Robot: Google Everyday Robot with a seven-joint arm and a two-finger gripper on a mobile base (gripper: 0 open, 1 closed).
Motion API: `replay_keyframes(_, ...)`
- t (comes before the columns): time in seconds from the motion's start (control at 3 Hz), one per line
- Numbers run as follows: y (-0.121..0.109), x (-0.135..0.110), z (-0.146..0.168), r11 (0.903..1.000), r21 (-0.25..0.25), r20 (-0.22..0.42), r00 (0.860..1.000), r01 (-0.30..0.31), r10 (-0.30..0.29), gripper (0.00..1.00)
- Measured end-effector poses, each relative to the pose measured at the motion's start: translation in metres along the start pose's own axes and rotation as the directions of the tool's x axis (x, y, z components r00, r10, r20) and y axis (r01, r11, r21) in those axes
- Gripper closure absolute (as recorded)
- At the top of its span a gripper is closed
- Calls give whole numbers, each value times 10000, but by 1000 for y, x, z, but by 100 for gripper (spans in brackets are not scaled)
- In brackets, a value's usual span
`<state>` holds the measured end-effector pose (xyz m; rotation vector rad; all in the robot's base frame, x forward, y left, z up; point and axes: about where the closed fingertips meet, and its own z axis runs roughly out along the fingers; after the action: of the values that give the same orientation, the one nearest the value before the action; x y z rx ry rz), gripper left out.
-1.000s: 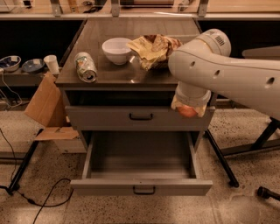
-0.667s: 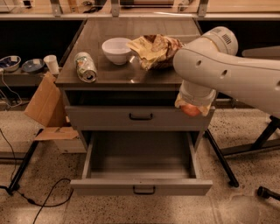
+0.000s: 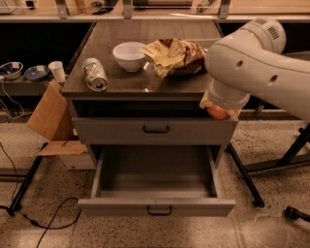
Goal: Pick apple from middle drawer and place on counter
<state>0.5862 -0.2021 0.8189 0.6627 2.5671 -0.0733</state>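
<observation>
A small orange-red apple (image 3: pixel 217 112) hangs at the front right corner of the desk (image 3: pixel 145 34), level with the closed upper drawer (image 3: pixel 155 130) and above the pulled-out middle drawer (image 3: pixel 155 207). The robot's thick white arm (image 3: pixel 256 63) reaches in from the right, its wrist turned downward. Its claw (image 3: pixel 218 109), mostly hidden under the wrist, is clamped on the apple.

Speckled terrazzo floor (image 3: pixel 43 189), black cable (image 3: pixel 48 224) trailing left. Cardboard box (image 3: pixel 46 114) leans on the cabinet (image 3: pixel 97 131). Two bowls (image 3: pixel 10 69) and a cup (image 3: pixel 57 71) on a low shelf, pale bench (image 3: pixel 160 12) behind (claw (image 3: pixel 218 110) grips the apple (image 3: pixel 217 113) at the cabinet's right front edge).
</observation>
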Motion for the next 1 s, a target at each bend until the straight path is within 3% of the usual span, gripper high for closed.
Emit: replay_keyframes(1.0, 29, -34, -16, 9942, -1067, 426, 9990, -108, 154, 100)
